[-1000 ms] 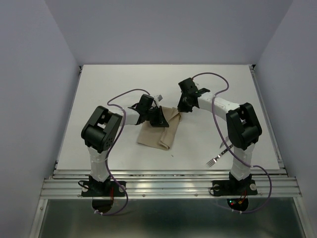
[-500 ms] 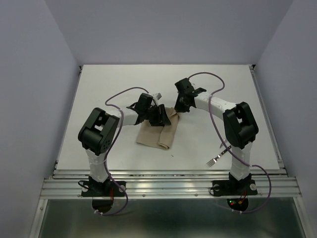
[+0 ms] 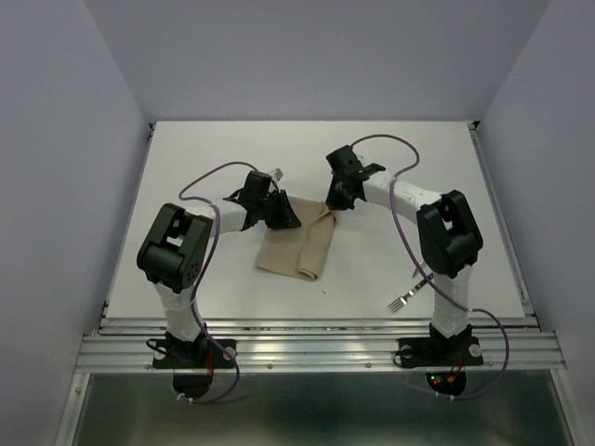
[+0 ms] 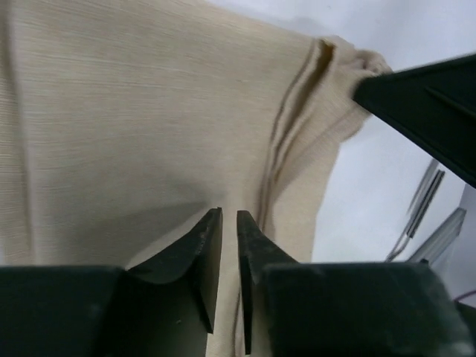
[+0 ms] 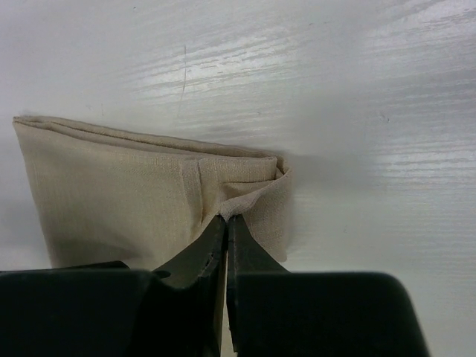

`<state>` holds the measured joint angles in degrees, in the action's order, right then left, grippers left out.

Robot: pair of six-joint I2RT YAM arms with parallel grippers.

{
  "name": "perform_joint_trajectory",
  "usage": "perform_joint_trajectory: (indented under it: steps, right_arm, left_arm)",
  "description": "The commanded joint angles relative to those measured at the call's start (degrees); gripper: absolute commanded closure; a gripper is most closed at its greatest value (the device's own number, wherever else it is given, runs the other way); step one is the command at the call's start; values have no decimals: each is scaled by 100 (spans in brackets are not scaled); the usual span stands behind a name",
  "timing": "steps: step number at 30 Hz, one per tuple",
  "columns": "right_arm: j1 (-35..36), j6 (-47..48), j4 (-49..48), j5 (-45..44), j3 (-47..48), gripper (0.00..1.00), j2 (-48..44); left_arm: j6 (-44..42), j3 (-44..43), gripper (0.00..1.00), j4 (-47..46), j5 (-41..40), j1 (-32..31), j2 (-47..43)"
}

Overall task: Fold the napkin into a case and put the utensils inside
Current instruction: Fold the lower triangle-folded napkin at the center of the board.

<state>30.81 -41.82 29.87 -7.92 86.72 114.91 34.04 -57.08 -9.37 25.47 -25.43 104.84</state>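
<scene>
The beige napkin (image 3: pixel 296 253) lies folded into a narrow, layered rectangle in the middle of the table. My right gripper (image 3: pixel 333 204) is at its far right corner, shut on a pinched edge of the top layer (image 5: pixel 256 195); the grip point is (image 5: pixel 227 217). My left gripper (image 3: pixel 286 221) hovers over the napkin's far left part (image 4: pixel 134 111), its jaws (image 4: pixel 228 213) a narrow gap apart with nothing between them. The fork (image 3: pixel 404 297) lies near the right arm's base, tines toward the near edge. The knife shows only partly in the top view, beside the fork.
White table (image 3: pixel 204 158) with raised rails at its left, right and near edges and grey walls around it. In the left wrist view the right gripper's black finger (image 4: pixel 424 100) reaches in from the right, above slim silvery shapes (image 4: pixel 422 201) that I cannot identify.
My left gripper has let go of the napkin and drawn back to the left. My right gripper has shut on the napkin's corner and shifted slightly left.
</scene>
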Motion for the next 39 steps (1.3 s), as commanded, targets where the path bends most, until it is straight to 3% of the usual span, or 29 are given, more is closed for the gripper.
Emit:
perform_joint_trajectory:
  steps: [1,2,5,7,28,39]
  right_arm:
    - [66,95,72,10,337,96,66]
    - [66,104,63,27,354,96,84]
    - [118,113,124,45,442,96,145]
    - [118,122,125,45,460,96,172]
    - [277,87,283,-16,1093,95,813]
    - [277,-282,292,-517,1198,90,1164]
  left_arm:
    - [111,-92,84,179,-420,65,10]
    - [111,-93,84,181,-481,65,63]
    - [217,-5,98,163,-666,65,203]
    - [217,-14,100,163,-614,56,291]
    - [68,21,100,58,-333,56,617]
    - [24,285,100,-57,-298,56,441]
